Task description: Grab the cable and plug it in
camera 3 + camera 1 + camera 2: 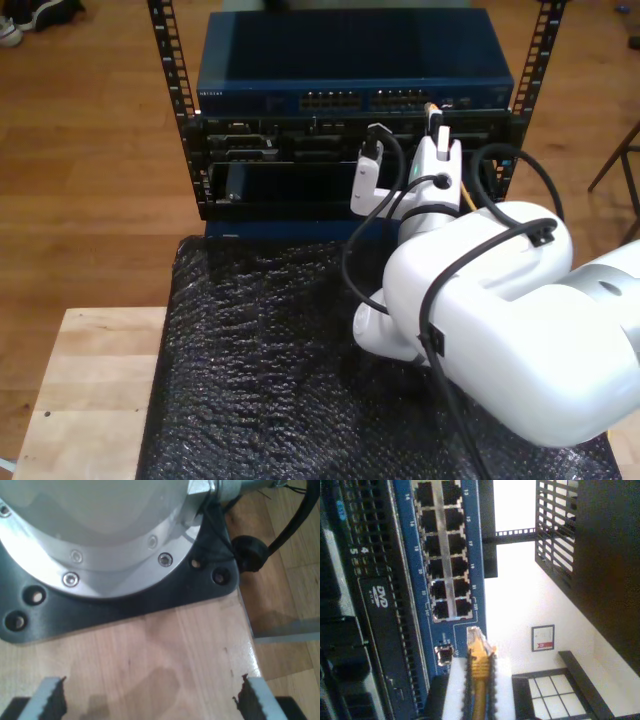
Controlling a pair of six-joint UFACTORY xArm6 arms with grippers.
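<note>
My second gripper (479,666) is shut on the yellow-orange cable (479,690), just behind its clear plug (474,636). The plug tip points at the blue switch (416,630) and stands just off its face, beside the end of the double row of ports (444,555) and short of any socket. In the exterior view this gripper (437,150) holds the plug (433,108) at the switch's (350,70) port row (400,99), toward that view's right. My first gripper (152,700) is open over bare wood, with nothing between its fingers.
A round metal arm base (100,530) on a black plate (125,611) stands on the wooden table (165,655). Black rack units (290,160) sit below the switch between perforated uprights (168,60). Black bubble-wrap matting (260,350) covers the table, and thick black arm cables (375,215) loop near the rack.
</note>
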